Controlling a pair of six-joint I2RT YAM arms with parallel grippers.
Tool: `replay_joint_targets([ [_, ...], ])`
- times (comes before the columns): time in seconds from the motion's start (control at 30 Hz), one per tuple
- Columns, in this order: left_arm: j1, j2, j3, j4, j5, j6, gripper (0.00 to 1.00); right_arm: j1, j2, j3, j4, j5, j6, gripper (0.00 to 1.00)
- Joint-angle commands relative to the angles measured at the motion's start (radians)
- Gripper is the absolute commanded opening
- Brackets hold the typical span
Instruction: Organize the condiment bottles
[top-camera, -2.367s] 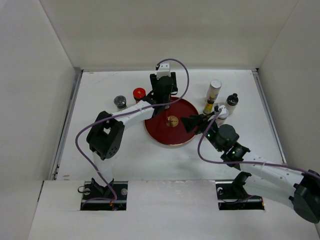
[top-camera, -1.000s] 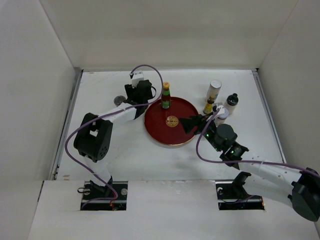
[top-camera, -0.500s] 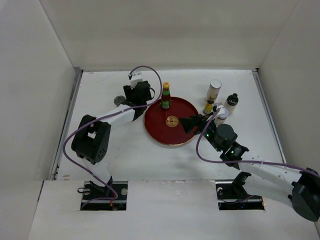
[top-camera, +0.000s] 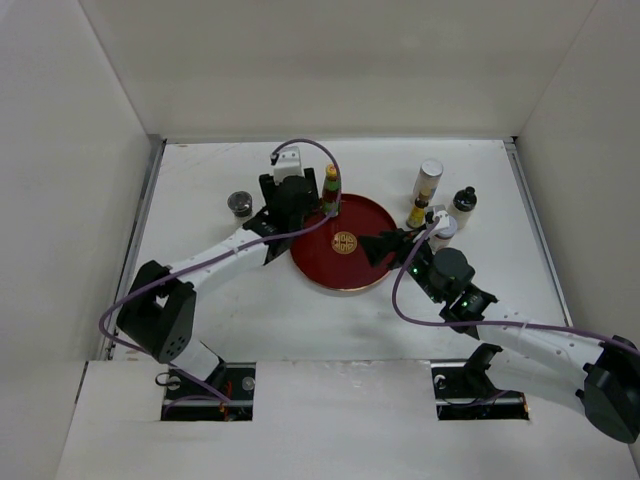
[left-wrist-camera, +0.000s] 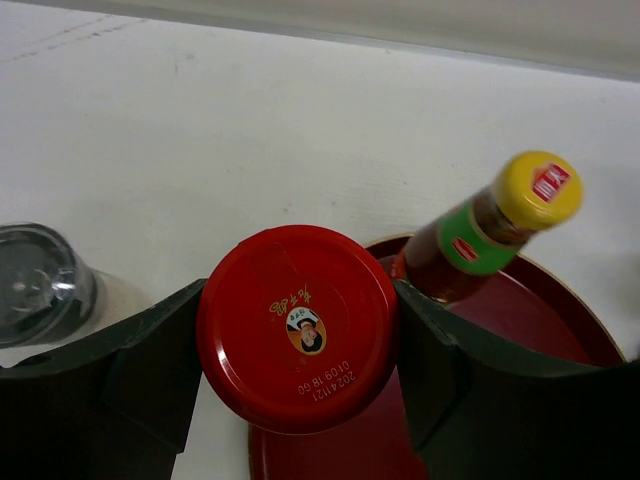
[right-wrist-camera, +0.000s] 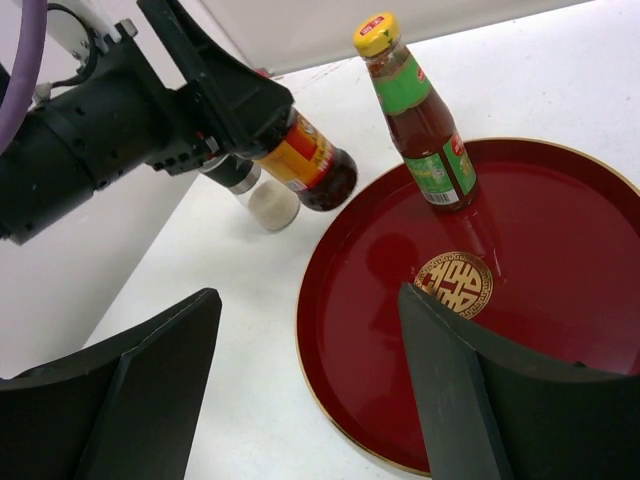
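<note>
red-capped jar (left-wrist-camera: 297, 326), yellow-capped green-labelled bottle (right-wrist-camera: 420, 120), dark-red tray (right-wrist-camera: 560, 330) with gold emblem (right-wrist-camera: 453, 284).

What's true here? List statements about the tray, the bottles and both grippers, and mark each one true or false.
1. The left gripper is closed on the red-capped jar. True.
2. The green yellow-capped bottle lies on its side on the table. False: it stands upright on the red tray.
3. The right gripper holds a bottle. False: its jaws are open and empty, above the tray.
4. A dark-lidded shaker stands on the table, off the tray. True.
</note>
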Motion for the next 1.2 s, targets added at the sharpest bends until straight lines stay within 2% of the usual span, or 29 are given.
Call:
replay_joint_targets([
  [0.0, -0.032, -0.025, 0.016, 0.135, -0.012, -0.011, 0.31, -0.008, -0.016, 0.004, 0.053, 0.013, 0.008, 0.79],
  [0.33, -0.083, 0.122, 0.087, 0.168, 0.025, -0.017, 0.33, -0.007, -0.019, 0.006, 0.047, 0.015, 0.004, 0.79],
  [0.4, -0.087, 0.145, 0.087, 0.167, 0.025, -0.018, 0.36, -0.011, -0.02, 0.004, 0.047, 0.015, 0.007, 0.79],
  [0.5, -0.094, 0.159, 0.065, 0.176, 0.014, -0.035, 0.48, -0.01, -0.027, 0.004, 0.046, 0.015, 0.005, 0.79],
  [0.6, -0.094, 0.119, 0.038, 0.179, 0.008, -0.043, 0.7, -0.011, -0.022, 0.003, 0.05, 0.013, 0.008, 0.79],
  [0.7, -0.088, 0.026, -0.022, 0.187, -0.033, -0.038, 0.82, -0.01, -0.022, 0.006, 0.046, 0.013, 0.005, 0.79],
  [0.9, -0.026, -0.16, -0.156, 0.129, -0.119, -0.043, 0.9, -0.013, -0.028, 0.003, 0.046, 0.015, 0.008, 0.79],
  [1.07, 0.073, -0.192, -0.148, -0.052, -0.167, -0.106, 0.91, -0.014, -0.016, 0.004, 0.046, 0.01, 0.01, 0.81],
  [1.17, 0.139, -0.174, -0.144, -0.075, -0.185, -0.112, 0.91, -0.011, -0.013, 0.009, 0.046, 0.01, 0.004, 0.89],
])
